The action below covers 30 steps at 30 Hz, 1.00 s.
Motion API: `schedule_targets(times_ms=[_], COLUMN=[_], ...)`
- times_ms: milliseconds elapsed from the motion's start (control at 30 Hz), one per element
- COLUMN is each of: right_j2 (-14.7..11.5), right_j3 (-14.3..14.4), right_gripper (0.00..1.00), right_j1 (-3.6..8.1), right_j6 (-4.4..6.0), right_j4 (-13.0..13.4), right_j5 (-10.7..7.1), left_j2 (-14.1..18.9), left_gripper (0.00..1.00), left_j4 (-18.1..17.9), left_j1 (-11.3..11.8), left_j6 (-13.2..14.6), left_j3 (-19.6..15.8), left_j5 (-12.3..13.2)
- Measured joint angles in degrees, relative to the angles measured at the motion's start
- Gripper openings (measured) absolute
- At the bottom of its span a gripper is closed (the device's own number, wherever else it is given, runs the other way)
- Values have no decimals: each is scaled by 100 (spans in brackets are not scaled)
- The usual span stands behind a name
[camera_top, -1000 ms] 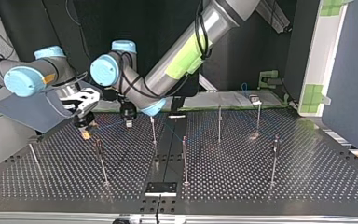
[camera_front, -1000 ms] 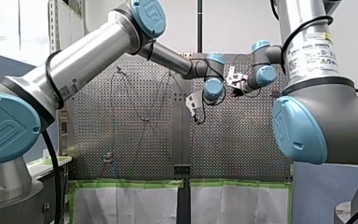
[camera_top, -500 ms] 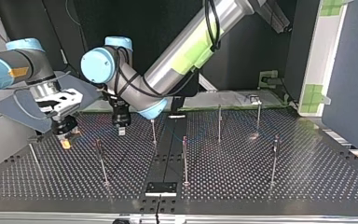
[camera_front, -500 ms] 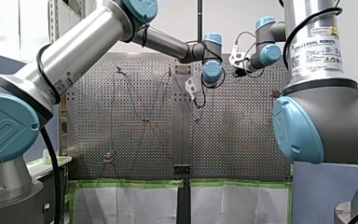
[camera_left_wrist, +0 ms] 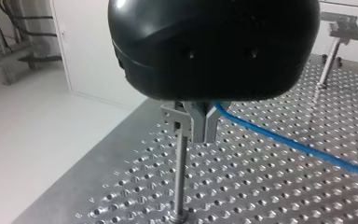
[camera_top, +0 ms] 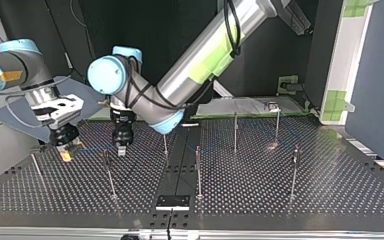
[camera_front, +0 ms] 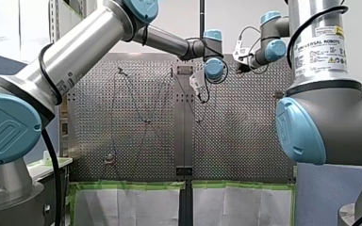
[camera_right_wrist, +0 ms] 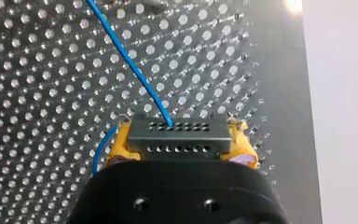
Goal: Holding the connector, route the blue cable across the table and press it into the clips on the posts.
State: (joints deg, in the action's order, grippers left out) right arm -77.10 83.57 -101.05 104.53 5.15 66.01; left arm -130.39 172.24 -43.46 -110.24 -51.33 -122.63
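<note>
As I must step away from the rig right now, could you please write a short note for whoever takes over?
Right pincer: shut on the connector, low over the table, at the top view's left.
Left pincer: shut on the blue cable, by the look of it, at the top of a post.
Done: connector is in hand, and the cable runs from it across the table.
Left: press the cable into the clips. Which clips already hold it cannot be told.
</note>
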Motion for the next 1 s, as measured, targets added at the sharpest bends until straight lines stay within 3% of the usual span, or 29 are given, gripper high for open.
schedule_targets(times_ms=[533,900,967,1000], right_j2=[231,303,307,306], right_j3=[-149,-293,-301,-305], right_gripper=[0,0,0,0], right_j1=[28,171,184,192], right_j6=[40,43,43,43], right_j4=[21,31,32,31], right_j5=[-120,-251,-261,-265], left_j2=[-34,-231,-233,-234], left_gripper=[0,0,16,16], left_j4=[-252,-280,-265,-247], left_j1=[286,481,489,489], left_j6=[3,-11,-22,-32], left_j3=[-28,-33,-32,-32], left_j5=[425,657,663,665])
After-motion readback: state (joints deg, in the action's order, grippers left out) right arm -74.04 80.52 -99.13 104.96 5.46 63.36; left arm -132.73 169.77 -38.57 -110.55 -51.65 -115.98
